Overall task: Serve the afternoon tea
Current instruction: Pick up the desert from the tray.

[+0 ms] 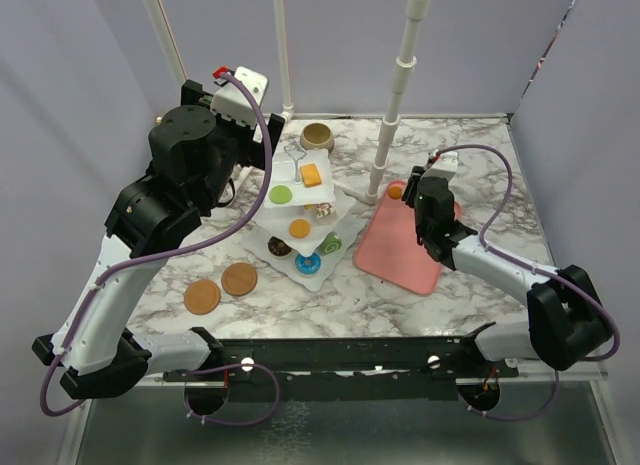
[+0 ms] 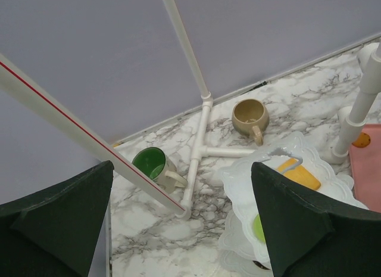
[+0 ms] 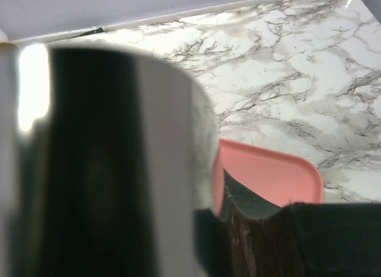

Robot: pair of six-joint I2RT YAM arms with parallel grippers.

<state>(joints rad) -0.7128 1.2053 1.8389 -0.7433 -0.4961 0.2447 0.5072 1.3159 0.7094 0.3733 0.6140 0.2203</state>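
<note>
The white three-tier stand (image 1: 345, 225) stands mid-table with small pastries on its plates: an orange slice (image 1: 312, 175) and a green disc (image 1: 282, 194) on top, an orange disc (image 1: 299, 227) below, and donuts on the lowest plate. The tan mug (image 1: 318, 137) sits behind it. The green-lined mug (image 2: 152, 164) stands left of a pipe foot. My left gripper (image 2: 181, 229) hangs open high above the table's back left. My right gripper (image 1: 415, 190) is over the pink tray's far end, partly open; a blurred shiny shape fills most of its wrist view.
The pink tray (image 1: 405, 250) lies right of the stand, with an orange pastry (image 1: 397, 191) at its far corner. Two brown discs (image 1: 220, 288) lie front left. White pipe posts (image 1: 395, 95) and a pipe foot (image 2: 199, 152) rise at the back. Walls close in three sides.
</note>
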